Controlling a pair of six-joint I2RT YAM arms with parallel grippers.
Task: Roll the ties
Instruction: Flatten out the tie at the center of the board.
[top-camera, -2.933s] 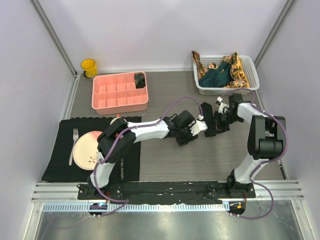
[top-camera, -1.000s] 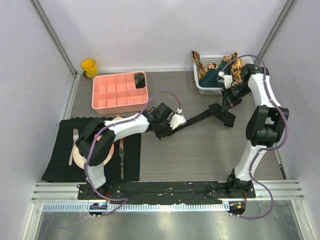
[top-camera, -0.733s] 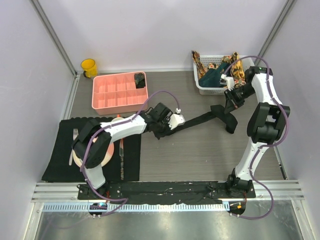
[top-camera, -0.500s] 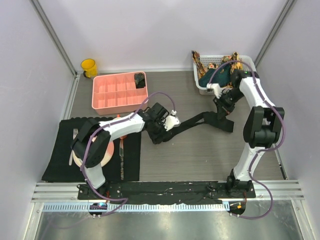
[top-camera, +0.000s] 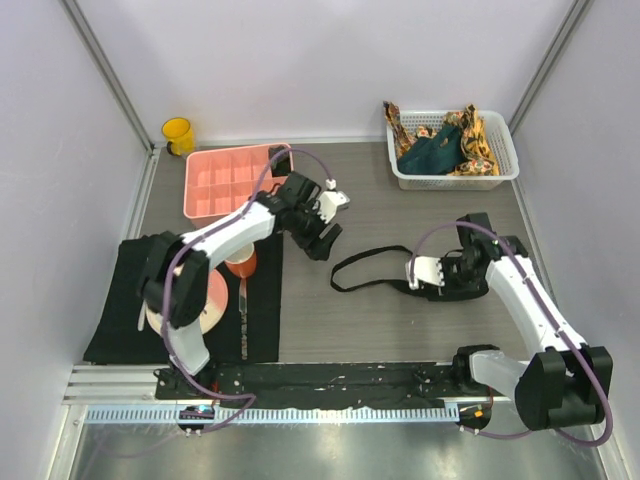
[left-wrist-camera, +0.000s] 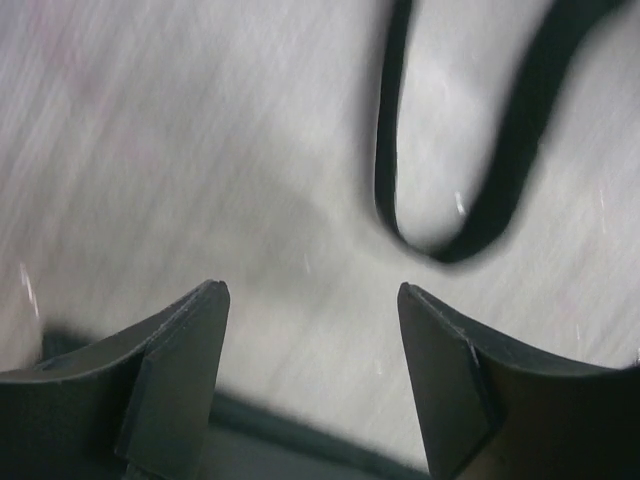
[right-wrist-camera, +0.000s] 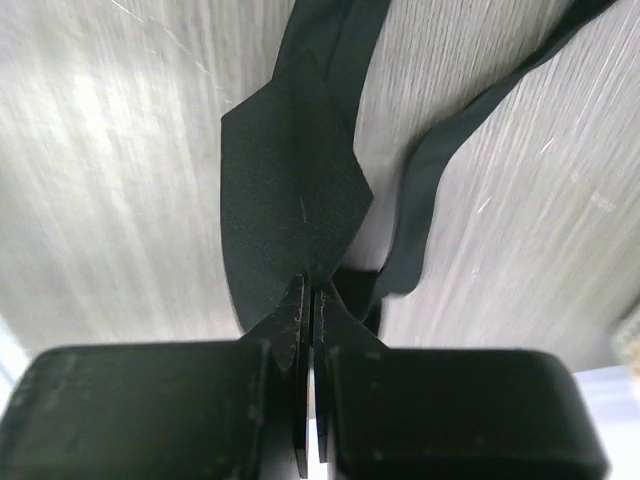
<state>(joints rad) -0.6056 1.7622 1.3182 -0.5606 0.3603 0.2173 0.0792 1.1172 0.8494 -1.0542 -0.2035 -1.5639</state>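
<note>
On the wood-grain table (top-camera: 390, 335), the plain black tie (right-wrist-camera: 290, 200) lies in a loose loop right of centre in the top view. Its wide end is pinched in the right gripper (right-wrist-camera: 308, 290). The left gripper (left-wrist-camera: 310, 295) hangs spread and empty, apparently just off the pink compartment tray (top-camera: 215, 190).

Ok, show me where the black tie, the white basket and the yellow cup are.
black tie (right-wrist-camera: 290, 200): right wrist view, on its wide pointed end.
white basket (top-camera: 455, 181): top external view, on its near wall.
yellow cup (top-camera: 178, 135): top external view, on its body.
</note>
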